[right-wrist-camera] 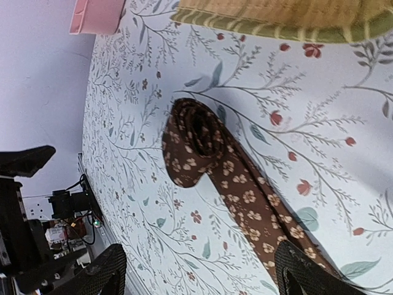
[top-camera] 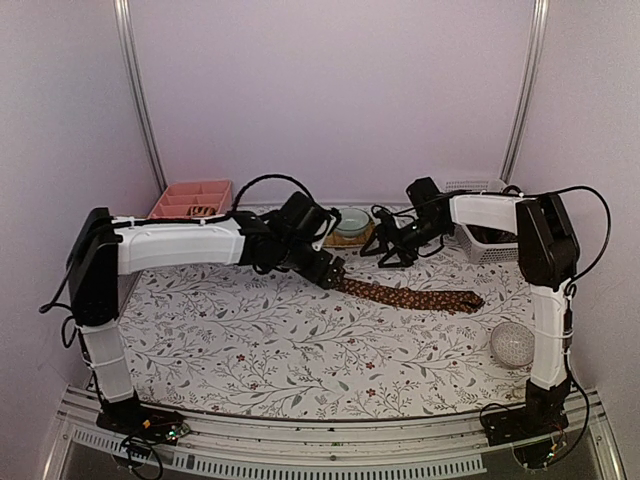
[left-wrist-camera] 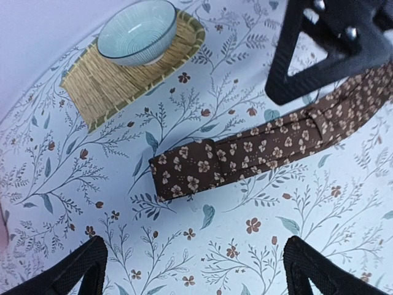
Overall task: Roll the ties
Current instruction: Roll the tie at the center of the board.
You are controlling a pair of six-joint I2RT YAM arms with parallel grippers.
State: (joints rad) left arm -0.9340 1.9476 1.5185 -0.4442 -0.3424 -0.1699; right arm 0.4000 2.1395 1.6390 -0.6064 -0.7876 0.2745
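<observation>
One tie [top-camera: 415, 296], dark brown with small cream flowers, lies flat across the middle of the table. Its left end is curled over into a loose first turn, seen in the left wrist view [left-wrist-camera: 184, 173] and in the right wrist view [right-wrist-camera: 195, 142]. My left gripper [top-camera: 328, 270] is open and empty, hovering just off that curled end; its fingertips [left-wrist-camera: 77, 271] frame bare cloth below the tie. My right gripper [top-camera: 390, 250] is open and empty, a little above the tie behind its left part, with one fingertip [right-wrist-camera: 305, 271] over the tie's strip. A finished roll is in view in the pink tray.
A pale bowl [top-camera: 352, 220] sits on a yellowish woven mat [left-wrist-camera: 101, 83] just behind the tie's end. A pink divided tray [top-camera: 192, 198] is at the back left, a white basket [top-camera: 487, 243] at the back right, and a whitish ball [top-camera: 512, 343] at the right front.
</observation>
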